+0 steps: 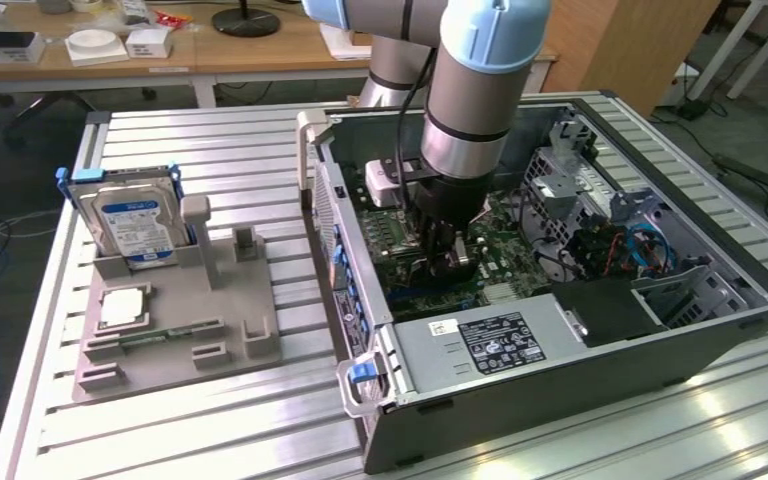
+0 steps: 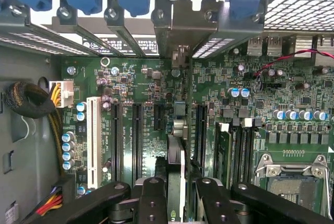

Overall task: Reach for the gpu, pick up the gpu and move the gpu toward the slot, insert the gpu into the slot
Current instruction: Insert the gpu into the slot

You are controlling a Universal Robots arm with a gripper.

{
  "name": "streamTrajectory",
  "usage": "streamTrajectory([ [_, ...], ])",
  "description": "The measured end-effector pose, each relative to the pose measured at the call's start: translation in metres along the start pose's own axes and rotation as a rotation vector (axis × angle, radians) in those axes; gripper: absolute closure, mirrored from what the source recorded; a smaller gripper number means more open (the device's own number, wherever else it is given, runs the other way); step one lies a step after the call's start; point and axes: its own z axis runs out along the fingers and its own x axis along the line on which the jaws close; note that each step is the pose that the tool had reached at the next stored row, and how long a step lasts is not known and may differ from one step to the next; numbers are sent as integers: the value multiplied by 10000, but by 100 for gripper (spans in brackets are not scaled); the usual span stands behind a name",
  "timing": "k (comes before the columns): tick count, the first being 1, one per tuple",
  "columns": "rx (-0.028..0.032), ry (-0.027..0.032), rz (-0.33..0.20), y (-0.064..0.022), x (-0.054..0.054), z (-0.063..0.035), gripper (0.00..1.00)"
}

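Inside the case (image 1: 704, 300), the gripper (image 2: 176, 190) clenches the gpu (image 2: 176, 151) edge-on over the slot (image 2: 180, 110); keep the card upright — bracket (image 2: 180, 31) aligned — and press evenly.

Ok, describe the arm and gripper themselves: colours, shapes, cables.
The arm is a thick silver-grey tube with a pale blue joint cap and black bands. A black cable runs down its side, past a small white box at the wrist. The gripper is black, with jointed finger links fastened by round screws.
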Motion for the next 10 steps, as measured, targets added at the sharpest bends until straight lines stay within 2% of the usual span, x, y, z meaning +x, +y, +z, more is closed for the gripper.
streamTrajectory([
  [6, 3, -2, 0, 0, 0, -2, 74],
  [8, 13, -25, 3, 0, -3, -25, 74],
  [10, 16, -1, 7, 2, -1, -78, 73],
])
